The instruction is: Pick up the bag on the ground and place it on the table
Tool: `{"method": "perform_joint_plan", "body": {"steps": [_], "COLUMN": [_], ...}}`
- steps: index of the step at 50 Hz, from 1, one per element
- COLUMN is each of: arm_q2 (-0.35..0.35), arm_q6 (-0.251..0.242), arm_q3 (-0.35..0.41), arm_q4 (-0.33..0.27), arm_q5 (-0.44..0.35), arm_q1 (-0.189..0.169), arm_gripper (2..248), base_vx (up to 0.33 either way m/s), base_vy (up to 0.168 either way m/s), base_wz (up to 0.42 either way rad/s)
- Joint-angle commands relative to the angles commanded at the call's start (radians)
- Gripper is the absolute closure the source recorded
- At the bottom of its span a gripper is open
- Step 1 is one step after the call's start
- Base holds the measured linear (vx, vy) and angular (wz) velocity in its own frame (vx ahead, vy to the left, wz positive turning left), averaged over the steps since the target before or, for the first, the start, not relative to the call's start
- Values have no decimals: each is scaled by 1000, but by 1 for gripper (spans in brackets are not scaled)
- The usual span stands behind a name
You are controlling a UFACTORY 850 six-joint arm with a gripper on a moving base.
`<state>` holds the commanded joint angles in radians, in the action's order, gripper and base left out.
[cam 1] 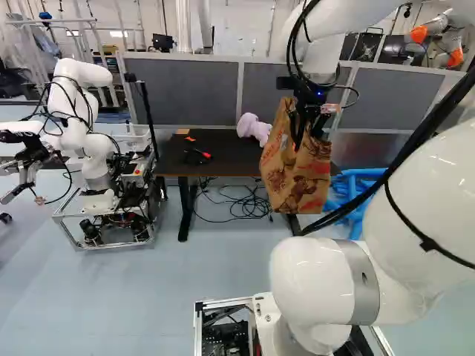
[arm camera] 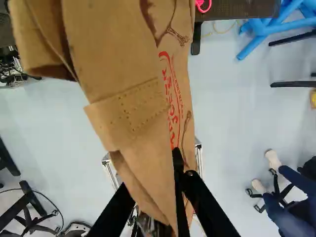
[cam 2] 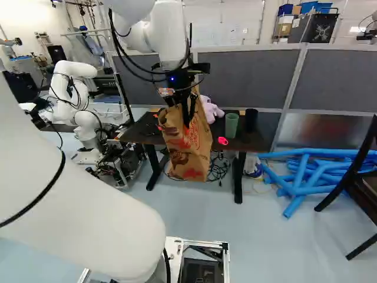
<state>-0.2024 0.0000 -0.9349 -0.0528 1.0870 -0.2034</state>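
Brown paper bag (cam 1: 295, 178): suspended in the air, near side of the table (cam 1: 230, 165), not resting on it. The gripper (cam 2: 189, 115) pinches the paper of its upper part between both fingers, and this grip alone appears to carry the load. Holding high lets the body hang below the fingers with its base downward, the attitude suited to standing it on a surface. The bag leans slightly, so its base may meet the tabletop on one edge first. In the left base view its lower part overlaps the table's front edge; whether the base clears tabletop height cannot be told. The transfer is judged to be in progress: raise if required, advance over the table, lower, then release. Select the landing spot with care: the lilac object (cam 1: 254, 127), green cup (cam 2: 231, 125), black cup (cam 2: 251, 119) and pink item (cam 2: 222, 141) occupy the table and could be knocked.
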Motion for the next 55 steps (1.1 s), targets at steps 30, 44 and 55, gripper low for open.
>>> {"method": "perform_joint_plan", "body": {"steps": [30, 44, 55], "arm_q2": [0, 0, 0], "arm_q6": [0, 0, 0], "arm_q3": [0, 0, 0], "arm_q4": [0, 0, 0], "arm_q5": [0, 0, 0], "arm_q1": [0, 0, 0], "arm_gripper": [224, 224, 224], "base_vx": [117, 88, 112], "base_vy": [43, 15, -6], "base_wz": [195, 46, 5]}}
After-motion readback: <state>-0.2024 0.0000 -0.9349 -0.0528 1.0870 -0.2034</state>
